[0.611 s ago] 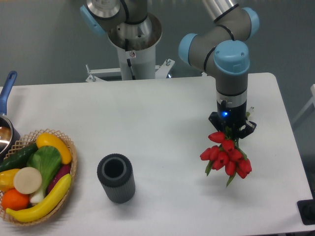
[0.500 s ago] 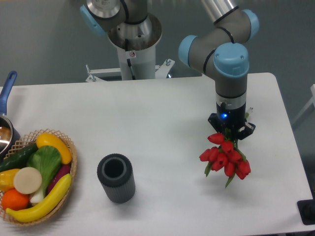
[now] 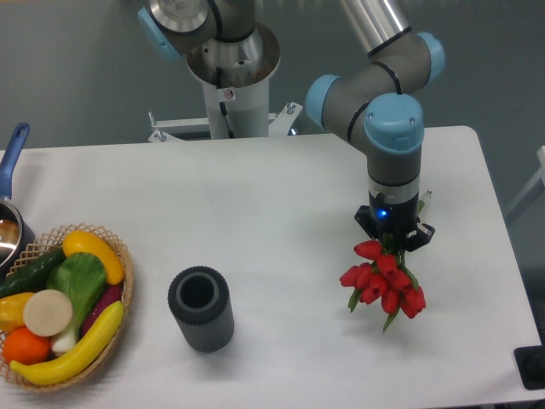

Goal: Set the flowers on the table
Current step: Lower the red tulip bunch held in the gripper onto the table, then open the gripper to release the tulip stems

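The flowers [image 3: 381,279], a tied bunch of red tulip buds with green stems and leaves, hang with buds toward the camera at the right of the white table [image 3: 272,213]. My gripper [image 3: 392,235] points straight down and is shut on the stems just above the buds. The fingers are mostly hidden behind the wrist and the buds. I cannot tell whether the bunch touches the tabletop.
A dark grey ribbed vase [image 3: 201,308] stands upright at front centre-left. A wicker basket [image 3: 128,298] with fruit and vegetables sits at the front left edge. A pot with a blue handle [image 3: 12,153] is at the far left. The robot base [image 3: 232,77] is behind the table.
The gripper and the flowers have shifted slightly left and toward the front of the table. The grip has not changed.
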You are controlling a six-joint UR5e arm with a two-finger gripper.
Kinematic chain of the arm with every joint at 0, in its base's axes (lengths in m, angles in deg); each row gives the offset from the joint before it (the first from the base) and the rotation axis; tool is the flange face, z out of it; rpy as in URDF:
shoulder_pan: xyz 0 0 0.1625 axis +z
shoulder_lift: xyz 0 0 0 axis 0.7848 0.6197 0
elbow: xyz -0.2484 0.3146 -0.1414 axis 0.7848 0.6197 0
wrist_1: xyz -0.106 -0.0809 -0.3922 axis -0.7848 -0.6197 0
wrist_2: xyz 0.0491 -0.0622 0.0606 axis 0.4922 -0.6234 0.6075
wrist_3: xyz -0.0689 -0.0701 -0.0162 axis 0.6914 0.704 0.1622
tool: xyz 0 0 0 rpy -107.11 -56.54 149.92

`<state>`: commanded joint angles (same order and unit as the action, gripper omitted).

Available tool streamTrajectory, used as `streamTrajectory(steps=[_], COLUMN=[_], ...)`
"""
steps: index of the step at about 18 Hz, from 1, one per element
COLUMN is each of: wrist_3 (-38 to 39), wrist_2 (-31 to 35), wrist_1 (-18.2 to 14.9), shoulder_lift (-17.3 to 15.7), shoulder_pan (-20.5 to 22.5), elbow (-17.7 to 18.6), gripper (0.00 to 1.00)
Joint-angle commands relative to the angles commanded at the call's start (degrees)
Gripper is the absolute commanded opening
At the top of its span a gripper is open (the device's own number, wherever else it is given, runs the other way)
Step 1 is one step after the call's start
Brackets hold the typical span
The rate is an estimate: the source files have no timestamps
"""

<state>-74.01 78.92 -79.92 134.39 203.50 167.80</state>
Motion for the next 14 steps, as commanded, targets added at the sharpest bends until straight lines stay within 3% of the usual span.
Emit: streamTrajectory(steps=[4, 5, 7, 8, 9, 14], wrist_3=[0.00, 0.00, 0.44, 0.88, 0.97, 0.88], wrist_2=[-0.09, -0.17, -0.09, -0.17, -0.17, 0.00], wrist_1=[0.00, 0.00, 0.09, 0.09, 0.17, 0.53], shoulder_lift=[1.23, 1.76, 2.55, 2.64, 2.82, 2.38], shoulder_pan=[-0.44, -0.53, -1.15, -1.15, -1.15, -1.24], elbow=[-0.44, -0.70, -1.14, -1.15, -1.15, -1.06], gripper=[0.24, 0.37, 0.50, 0.63, 0.97, 1.00])
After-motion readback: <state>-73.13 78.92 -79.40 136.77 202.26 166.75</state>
